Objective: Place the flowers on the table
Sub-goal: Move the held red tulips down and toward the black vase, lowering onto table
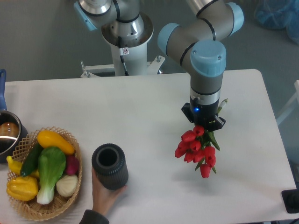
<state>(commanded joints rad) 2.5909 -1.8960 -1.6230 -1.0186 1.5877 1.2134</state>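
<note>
1. Directly below the gripper (204, 122), the flowers (197, 149) were held by the stems, the jaws closed on them; red heads hung toward the table (140, 107), apparently above it.
2. The long axis ran from wrist down to front edge.
3. A dark vase (110, 165), steadied by a person's hand (103, 193), and a vegetable basket (44, 175) were seen well to the side, nothing obstructing.

I see open table (154, 107) around my gripper (204, 125); vase (110, 166), hand (105, 195) and basket (46, 212) crowd the near-left side.
</note>
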